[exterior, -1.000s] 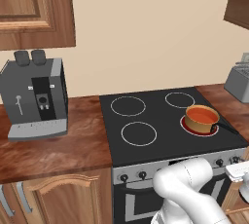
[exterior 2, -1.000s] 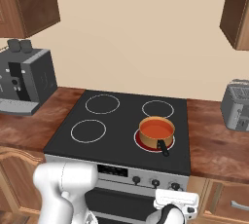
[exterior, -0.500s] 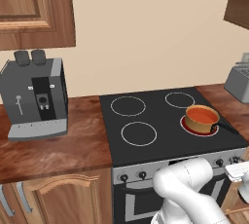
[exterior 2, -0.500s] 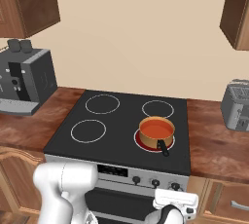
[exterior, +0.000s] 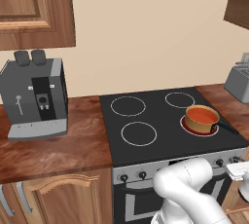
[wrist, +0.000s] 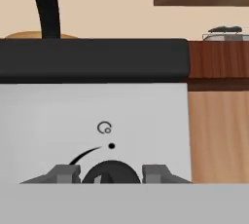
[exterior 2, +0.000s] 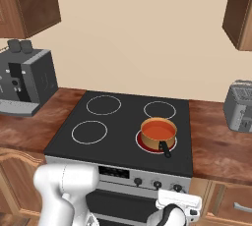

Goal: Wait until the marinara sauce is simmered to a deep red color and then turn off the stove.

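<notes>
Hand (wrist: 109,174) low in front of the stove (exterior: 160,135) panel, fingertips (wrist: 63,173) either side of a black knob (wrist: 109,173), open around it, knob sits right between the tips. Just above the knob a small dot, curved dial mark and ring symbol on the silver panel (wrist: 92,121). Above the hand the black cooktop edge runs across, and over it to the upper left the dark pan handle (wrist: 46,6) sticks up with the tan pan rim just beside it. Right of the hand is wood cabinet front, bench (wrist: 219,57) edge above it, toaster (wrist: 222,32) far up right.

Base views: sauce (exterior 2: 158,130) orange-red, in the pan (exterior 2: 158,136) on the front right burner, which glows red around the pan base; pan is up and behind the hand, handle pointing toward the front edge. Hand (exterior 2: 178,205) seen below the panel's right knobs in right base view. Other three burners bare with white rings. Coffee machine (exterior: 34,96) on the bench well off to the left of the hand, toaster (exterior 2: 238,106) on the bench to the right
</notes>
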Available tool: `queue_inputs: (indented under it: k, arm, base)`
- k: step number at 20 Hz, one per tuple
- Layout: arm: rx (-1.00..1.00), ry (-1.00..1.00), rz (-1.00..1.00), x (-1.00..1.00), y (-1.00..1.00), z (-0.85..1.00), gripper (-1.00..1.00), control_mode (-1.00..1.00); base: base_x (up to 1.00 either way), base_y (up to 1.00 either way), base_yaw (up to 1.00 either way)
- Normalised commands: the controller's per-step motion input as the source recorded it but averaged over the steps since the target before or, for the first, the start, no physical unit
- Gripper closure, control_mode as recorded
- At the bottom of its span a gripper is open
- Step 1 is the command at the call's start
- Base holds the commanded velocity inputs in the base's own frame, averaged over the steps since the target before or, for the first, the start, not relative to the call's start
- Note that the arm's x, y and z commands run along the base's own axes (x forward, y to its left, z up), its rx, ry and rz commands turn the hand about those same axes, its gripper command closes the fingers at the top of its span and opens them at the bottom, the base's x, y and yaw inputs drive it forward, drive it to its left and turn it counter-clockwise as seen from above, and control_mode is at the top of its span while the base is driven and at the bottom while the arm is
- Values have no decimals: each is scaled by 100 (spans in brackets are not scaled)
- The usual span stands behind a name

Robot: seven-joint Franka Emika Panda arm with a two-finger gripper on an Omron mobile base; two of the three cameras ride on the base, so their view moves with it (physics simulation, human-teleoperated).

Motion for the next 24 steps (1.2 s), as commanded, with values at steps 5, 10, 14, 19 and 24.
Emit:
queue_inputs:
  k: [5, 10, 14, 19, 24]
  arm:
    - [17, 8, 5, 9, -14, -4, 100, -100]
    - [12, 7, 0, 11, 0, -22, 100, -100]
    - [9, 9, 0, 11, 0, -21, 100, -100]
    - [9, 12, 0, 11, 0, -25, 100, -100]
    - [12, 14, 0, 9, 0, -25, 100, -100]
  base:
    - [0, 0, 0]
    - [0, 0, 0]
    - [0, 0, 0]
    - [0, 0, 0]
    - [0, 0, 0]
